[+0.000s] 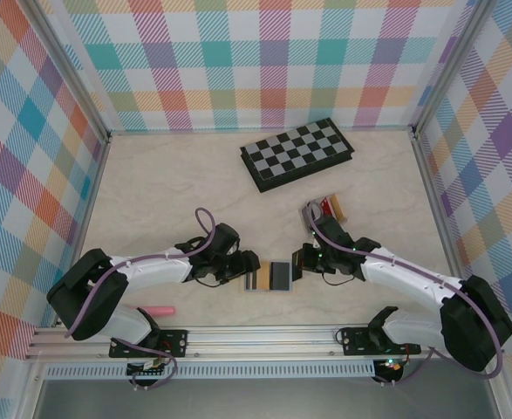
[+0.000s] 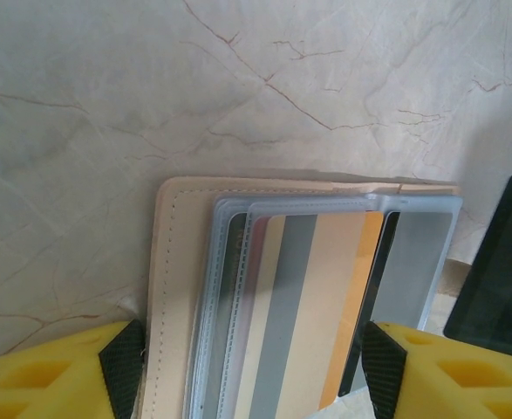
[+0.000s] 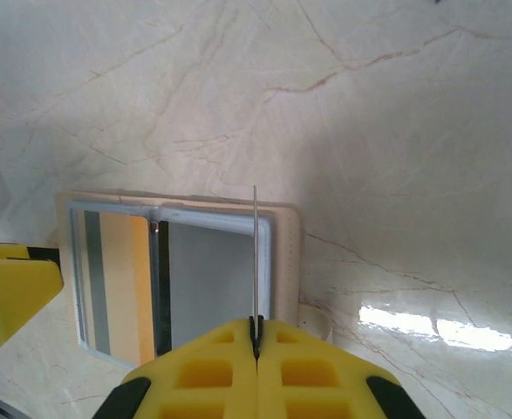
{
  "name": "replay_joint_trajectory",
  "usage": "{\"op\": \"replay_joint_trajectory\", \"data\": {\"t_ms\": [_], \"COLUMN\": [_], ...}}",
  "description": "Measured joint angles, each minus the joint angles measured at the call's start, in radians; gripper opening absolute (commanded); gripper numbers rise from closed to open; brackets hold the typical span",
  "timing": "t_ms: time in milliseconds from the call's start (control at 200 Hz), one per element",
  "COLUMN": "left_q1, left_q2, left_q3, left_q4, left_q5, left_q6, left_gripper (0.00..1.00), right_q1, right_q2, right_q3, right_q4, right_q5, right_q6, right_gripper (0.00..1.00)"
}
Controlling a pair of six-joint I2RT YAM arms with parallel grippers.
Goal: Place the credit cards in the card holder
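Right gripper (image 3: 256, 330): yellow jaws pressed shut on one thin card (image 3: 255, 253), held upright and edge-on above the card holder (image 3: 288, 253), presumably so its lower edge can be steered into a pocket.

Left gripper (image 2: 251, 371): jaws spread, one pad either side of the holder's near half and closing on nothing; judged to be there to steady the holder.

Card holder: lies open and flat on the worktop (image 1: 168, 192) between the two grippers, grey pockets up, a striped card (image 2: 308, 305) already seated.

Small stack with a red face (image 1: 331, 207): beside the right arm, probably cards not yet loaded.

Chessboard (image 1: 297, 154): well apart at the far side.

Pink pen (image 1: 161, 309): near the left base.

Clearance: open worktop beyond the holder; tight between the two grippers.
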Motion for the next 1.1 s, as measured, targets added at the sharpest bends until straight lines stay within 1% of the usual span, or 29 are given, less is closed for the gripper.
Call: {"op": "replay_joint_trajectory", "data": {"t_ms": [480, 660, 785, 1100], "left_q1": [-0.005, -0.005, -0.005, -0.005], "left_q2": [0.009, 0.009, 0.009, 0.009], "left_q3": [0.000, 0.000, 0.000, 0.000], "left_q4": [0.002, 0.002, 0.002, 0.003], "left_q5": [-0.001, -0.003, -0.003, -0.003], "left_q6": [0.000, 0.000, 0.000, -0.003], "left_gripper": [0.66, 0.66, 0.66, 0.66], "right_q1": [0.006, 0.006, 0.006, 0.006], "right_q2": [0.018, -0.032, -0.057, -0.013], "right_q3": [-0.042, -0.040, -0.035, -0.037], "right_q4": [0.048, 0.001, 0.001, 0.047], "right_q5": [-0.003, 0.035, 0.034, 0.008], "right_q6": [0.023, 0.025, 0.023, 0.030], "right_gripper": [0.04, 0.04, 0.04, 0.04]}}
